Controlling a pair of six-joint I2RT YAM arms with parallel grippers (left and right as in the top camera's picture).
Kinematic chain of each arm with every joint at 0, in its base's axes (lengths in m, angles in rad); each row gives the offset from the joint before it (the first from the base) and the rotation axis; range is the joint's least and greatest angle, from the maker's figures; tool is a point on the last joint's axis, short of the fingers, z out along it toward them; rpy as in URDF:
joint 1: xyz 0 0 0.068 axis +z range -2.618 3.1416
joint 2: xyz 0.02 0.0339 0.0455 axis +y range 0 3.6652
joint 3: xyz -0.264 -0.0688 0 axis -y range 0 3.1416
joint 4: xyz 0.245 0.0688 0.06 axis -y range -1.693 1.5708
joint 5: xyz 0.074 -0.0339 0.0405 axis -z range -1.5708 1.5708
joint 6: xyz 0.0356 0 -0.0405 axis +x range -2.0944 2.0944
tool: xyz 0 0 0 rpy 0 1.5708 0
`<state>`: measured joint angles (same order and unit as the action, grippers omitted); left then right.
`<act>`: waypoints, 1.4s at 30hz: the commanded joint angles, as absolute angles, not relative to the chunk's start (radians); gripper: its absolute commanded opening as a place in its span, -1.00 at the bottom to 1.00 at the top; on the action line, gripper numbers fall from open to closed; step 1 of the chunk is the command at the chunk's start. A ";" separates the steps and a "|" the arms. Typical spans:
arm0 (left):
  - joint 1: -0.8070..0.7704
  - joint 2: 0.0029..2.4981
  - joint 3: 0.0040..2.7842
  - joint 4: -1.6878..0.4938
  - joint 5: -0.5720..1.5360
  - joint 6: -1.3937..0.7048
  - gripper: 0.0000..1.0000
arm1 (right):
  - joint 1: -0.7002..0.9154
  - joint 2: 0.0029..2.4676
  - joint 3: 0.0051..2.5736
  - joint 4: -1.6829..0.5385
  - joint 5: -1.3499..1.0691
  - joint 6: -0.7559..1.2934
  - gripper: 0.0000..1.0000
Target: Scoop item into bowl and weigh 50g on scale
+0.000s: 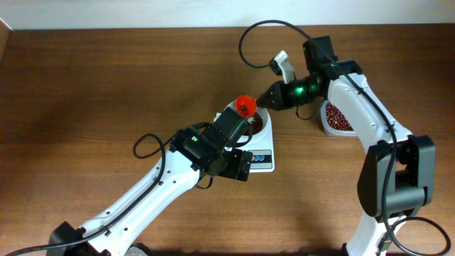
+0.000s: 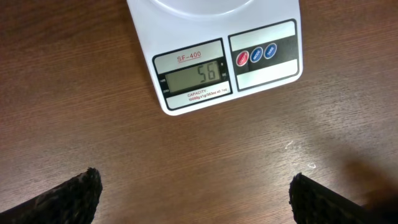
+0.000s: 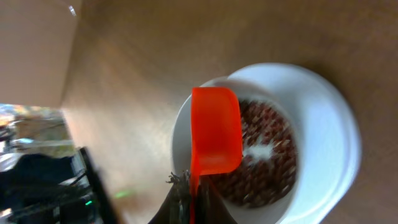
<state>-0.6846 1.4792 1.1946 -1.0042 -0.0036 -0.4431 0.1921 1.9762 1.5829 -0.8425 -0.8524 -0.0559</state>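
Observation:
The white scale lies mid-table with the white bowl on it. The bowl holds dark red-brown beans. My right gripper is shut on the handle of a red scoop, which hangs over the bowl's far-left rim. In the right wrist view the scoop is above the bowl, and my fingers pinch its handle. My left gripper is open and empty above bare table, just in front of the scale. The scale's display reads 56.
A clear plastic tub with more beans stands to the right of the scale, under the right arm. The left arm stretches in from the bottom left. The scale has one red and two blue buttons.

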 commanded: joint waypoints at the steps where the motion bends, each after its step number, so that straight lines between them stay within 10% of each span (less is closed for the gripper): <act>1: -0.686 1.472 1.187 -1.003 0.001 -0.456 0.98 | 0.190 1.985 1.673 -0.969 -0.911 -0.107 -0.92; 42: -0.686 1.471 1.187 -1.003 0.001 -0.456 0.98 | 0.395 1.934 1.904 -1.135 -0.299 -0.210 -0.92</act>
